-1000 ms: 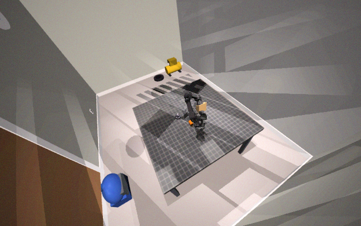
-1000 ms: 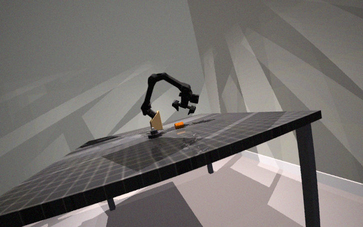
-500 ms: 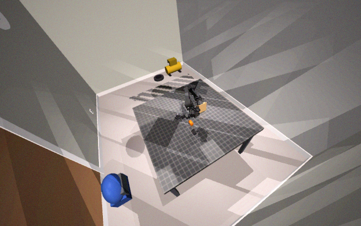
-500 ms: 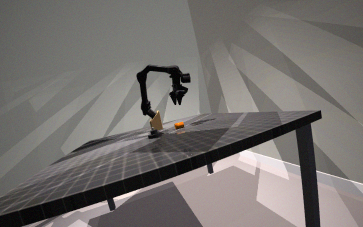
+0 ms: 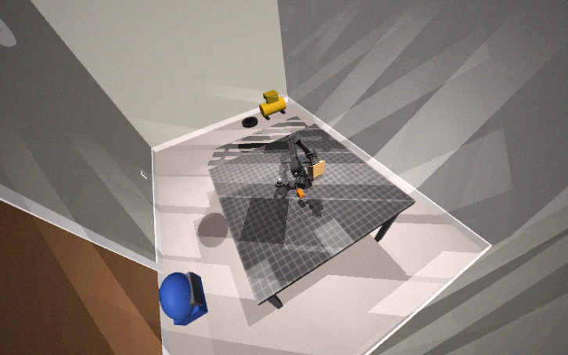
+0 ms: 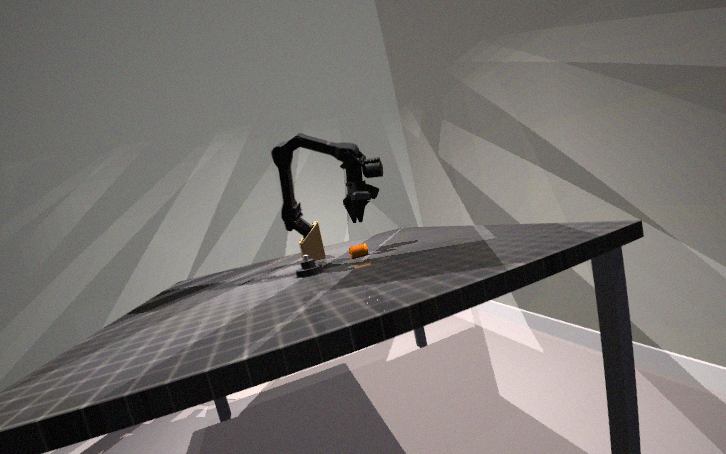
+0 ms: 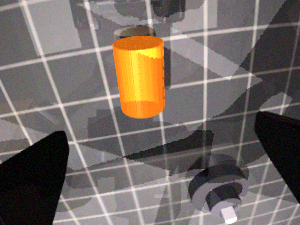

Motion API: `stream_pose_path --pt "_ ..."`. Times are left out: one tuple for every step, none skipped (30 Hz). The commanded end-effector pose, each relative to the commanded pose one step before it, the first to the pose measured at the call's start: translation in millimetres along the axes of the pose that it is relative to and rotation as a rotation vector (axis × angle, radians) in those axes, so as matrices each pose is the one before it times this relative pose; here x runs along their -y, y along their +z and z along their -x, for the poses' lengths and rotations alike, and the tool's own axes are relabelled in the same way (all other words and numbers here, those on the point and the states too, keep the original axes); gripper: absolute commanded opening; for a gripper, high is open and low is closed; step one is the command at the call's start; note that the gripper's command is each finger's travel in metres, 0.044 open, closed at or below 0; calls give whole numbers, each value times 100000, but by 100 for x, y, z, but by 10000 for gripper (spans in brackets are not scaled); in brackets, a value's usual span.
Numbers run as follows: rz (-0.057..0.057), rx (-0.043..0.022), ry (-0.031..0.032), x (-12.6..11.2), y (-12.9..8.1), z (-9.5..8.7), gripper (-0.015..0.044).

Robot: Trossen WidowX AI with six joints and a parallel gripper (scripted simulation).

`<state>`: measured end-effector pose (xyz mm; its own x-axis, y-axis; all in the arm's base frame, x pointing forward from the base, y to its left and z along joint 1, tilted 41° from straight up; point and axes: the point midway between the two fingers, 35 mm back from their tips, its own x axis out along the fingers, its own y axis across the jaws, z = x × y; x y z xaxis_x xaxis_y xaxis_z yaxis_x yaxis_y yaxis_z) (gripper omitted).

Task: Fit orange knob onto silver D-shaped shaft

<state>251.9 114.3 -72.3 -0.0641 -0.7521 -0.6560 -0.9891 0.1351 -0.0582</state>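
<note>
The orange knob (image 5: 300, 192) (image 6: 358, 250) (image 7: 138, 76) is a short cylinder lying on its side on the dark gridded table (image 6: 481, 256). Its hole does not show clearly. The round dark pedestal (image 5: 279, 182) (image 6: 308, 269) (image 7: 199, 184) stands a short way from it, with the silver shaft (image 7: 228, 213) upright on top. My gripper (image 6: 357, 216) (image 7: 163, 129) is open and empty. It hangs pointing down well above the table, roughly over the knob, with the pedestal off to one side.
A tan wedge panel (image 5: 318, 169) (image 6: 312, 241) stands by the arm's base, close behind the pedestal. On the floor are a yellow compressor (image 5: 272, 104), a black tyre (image 5: 249, 121) and a blue object (image 5: 181, 297).
</note>
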Motion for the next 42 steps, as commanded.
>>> stream_pose_path --pt "1063 -2607 1758 -678 -96 -4048 440" --pt "0 0 0 0 0 0 440" --pt "-4 -4 -3 97 -34 -5 440" --pt "-4 -5 -3 97 -35 -5 440" --pt "0 0 0 0 0 0 440" --pt "0 0 0 0 0 0 440" --pt "-2 -2 -3 13 34 -194 440" --pt "-6 -11 -9 34 98 -580 440" --pt "-12 -33 -12 33 131 -866 440" --pt "-10 -33 -6 10 78 -575 440" --pt "-4 -13 -2 1 24 -191 440" --pt "0 0 0 0 0 0 440" --pt "0 0 0 0 0 0 440" --pt "0 1 -1 2 6 -27 440" --pt "0 2 -2 6 17 -81 440" --pt "0 3 -3 10 28 -136 440" --pt "0 2 -3 12 33 -163 440" --pt "0 2 -3 11 32 -163 440" --pt "0 1 -3 10 31 -163 440" --pt "0 0 -3 9 31 -163 440" --pt "0 -1 -3 9 30 -163 440" --pt "-1 -2 -3 8 29 -163 440" --pt "-1 -2 -3 7 29 -162 440" --pt "-1 -3 -2 8 28 -162 440" --pt "-1 -4 -2 8 27 -162 440" --pt "-1 -5 -2 7 26 -162 440" --pt "-1 -5 -2 6 26 -162 440" --pt "-2 -6 -2 5 25 -162 440" --pt "-2 -7 -2 4 25 -162 440" --pt "-2 -8 -2 4 24 -162 440" --pt "-2 -9 -2 3 23 -161 440" --pt "-2 -9 -1 2 23 -161 440" --pt "-2 -10 -1 1 22 -161 440" --pt "-3 -11 -1 1 22 -161 440" --pt "-3 -12 -1 0 21 -161 440" --pt "-3 -13 -1 -1 21 -161 440" --pt "-3 -14 -1 -2 20 -161 440" --pt "-3 -14 0 -3 19 -161 440" --pt "-3 -15 0 -3 19 -160 440" --pt "-4 -16 0 -4 18 -160 440" --pt "-4 -17 0 -5 18 -160 440" --pt "-3 -14 0 -4 14 -128 440"
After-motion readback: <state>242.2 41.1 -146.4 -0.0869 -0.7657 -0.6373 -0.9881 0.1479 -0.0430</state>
